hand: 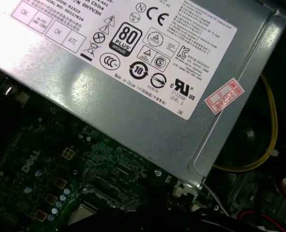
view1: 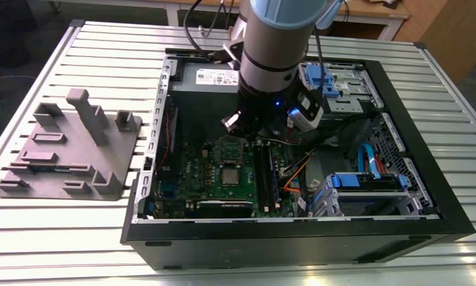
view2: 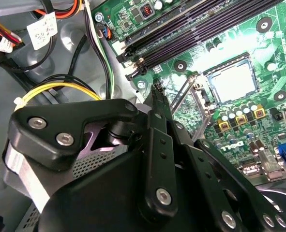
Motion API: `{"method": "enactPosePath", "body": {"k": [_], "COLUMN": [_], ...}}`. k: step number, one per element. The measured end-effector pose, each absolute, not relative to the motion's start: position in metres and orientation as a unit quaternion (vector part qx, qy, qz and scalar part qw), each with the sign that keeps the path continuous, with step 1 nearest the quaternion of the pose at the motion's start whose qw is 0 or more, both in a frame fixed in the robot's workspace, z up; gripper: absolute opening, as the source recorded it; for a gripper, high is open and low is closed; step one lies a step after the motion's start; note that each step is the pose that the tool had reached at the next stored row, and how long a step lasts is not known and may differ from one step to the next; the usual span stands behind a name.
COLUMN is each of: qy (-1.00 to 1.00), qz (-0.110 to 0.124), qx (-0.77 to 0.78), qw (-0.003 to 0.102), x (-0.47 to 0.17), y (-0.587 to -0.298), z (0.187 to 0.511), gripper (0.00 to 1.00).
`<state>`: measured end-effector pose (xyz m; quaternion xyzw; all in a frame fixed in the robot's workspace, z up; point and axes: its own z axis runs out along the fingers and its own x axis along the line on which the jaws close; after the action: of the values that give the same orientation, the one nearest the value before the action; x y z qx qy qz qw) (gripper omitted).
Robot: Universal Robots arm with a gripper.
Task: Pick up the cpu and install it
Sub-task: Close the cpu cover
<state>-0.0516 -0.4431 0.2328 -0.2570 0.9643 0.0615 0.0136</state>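
Found an open computer case point(view1: 301, 241) lying on a slatted metal table point(view1: 55, 250), with a grey moulded fixture point(view1: 71, 149) beside it toward the exterior view's left. Saw the arm point(view1: 273, 47) extending down into the case over the green motherboard point(view1: 194, 173).

Located the cpu point(view1: 232, 177) lying flat in its socket near the middle of the board, silvery top upward. Confirmed the cpu point(view2: 233, 82) in the second wrist view, framed by the socket's metal surround and near the long black memory slots point(view2: 196, 29).

Noted the claw point(view2: 156, 92) clenched, tips together with nothing gripped between them, poised over the board and apart from the cpu.

Observed a thin metal lever point(view2: 184, 94) raised at an angle off the socket edge, just beside the claw tips. Could not tell whether the two were touching.

Recorded the large grey box point(hand: 133, 92) with a white label in the first wrist view, adjoining the motherboard. Recorded a yellow cable point(view2: 51, 89) looped beside the board in the second wrist view.
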Motion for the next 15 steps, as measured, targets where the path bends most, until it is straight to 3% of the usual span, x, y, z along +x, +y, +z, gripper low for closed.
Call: {"method": "enactPosePath", "body": {"k": [15], "qy": [0.96], "qz": [0.061], "qx": [-0.274], "qw": [0.014], "x": [-0.0524], "y": [-0.4434], "z": [0.238], "gripper": [0.1]}}
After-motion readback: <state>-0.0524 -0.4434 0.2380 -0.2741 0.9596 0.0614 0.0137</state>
